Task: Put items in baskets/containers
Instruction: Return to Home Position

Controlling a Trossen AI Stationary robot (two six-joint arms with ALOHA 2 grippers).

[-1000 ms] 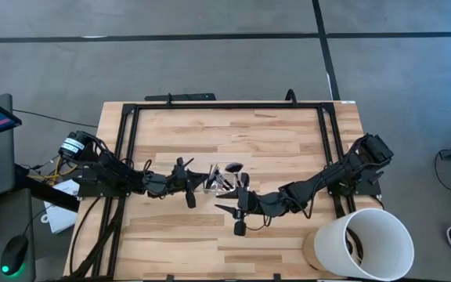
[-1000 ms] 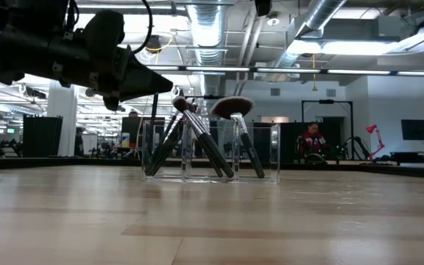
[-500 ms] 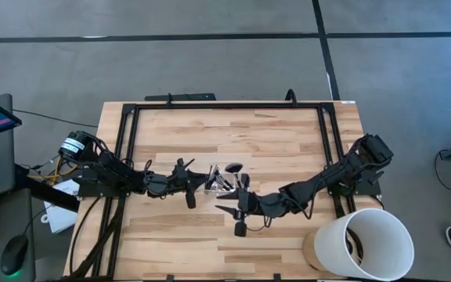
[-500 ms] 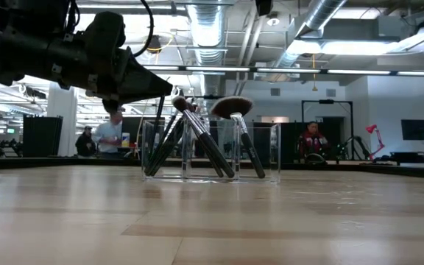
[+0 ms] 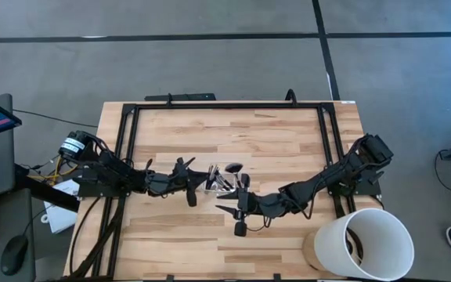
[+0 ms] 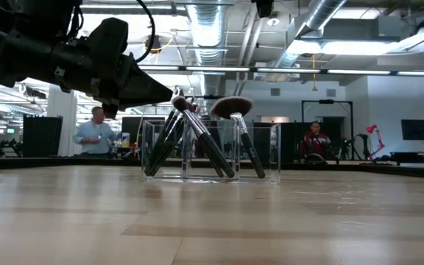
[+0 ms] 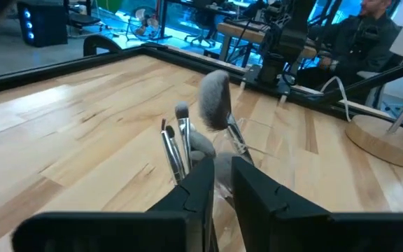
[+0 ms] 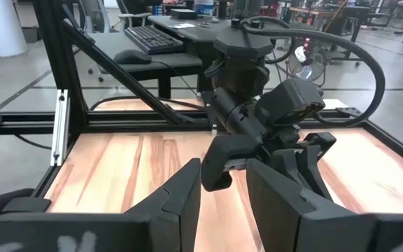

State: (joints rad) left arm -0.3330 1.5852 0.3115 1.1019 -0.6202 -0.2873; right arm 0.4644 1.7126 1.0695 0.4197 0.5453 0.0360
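A small clear tray (image 6: 260,151) stands mid-table, also seen in the high view (image 5: 224,178). Several dark-handled makeup brushes lean in it with their heads up and their handle ends on its floor. One is a fan-headed brush (image 6: 231,107), also seen in the left wrist view (image 7: 214,98). My left gripper (image 5: 197,182) hovers over the tray's left end (image 6: 169,94), its fingers nearly together (image 7: 222,168) on a thin brush. My right gripper (image 5: 232,219) hangs open and empty just near-side of the tray (image 8: 224,175). My left gripper seems to pinch a thin brush near its head end (image 7: 220,159) between its two fingers. It slants down from the table's left over the tray. The fingers hide the place of contact. The brush's lower part is lost among the brushes leaning in the tray (image 6: 160,143).
A large white bucket (image 5: 362,243) stands at the table's near right corner. A black frame rail (image 5: 225,106) runs around the table top. The right wrist view faces the left arm (image 8: 257,126). People (image 6: 94,132) move in the room behind.
My left gripper has edged toward the tray and a little down. The thin brush shaft that hung upright below it over the tray's left end no longer stands upright. A person has walked across the background.
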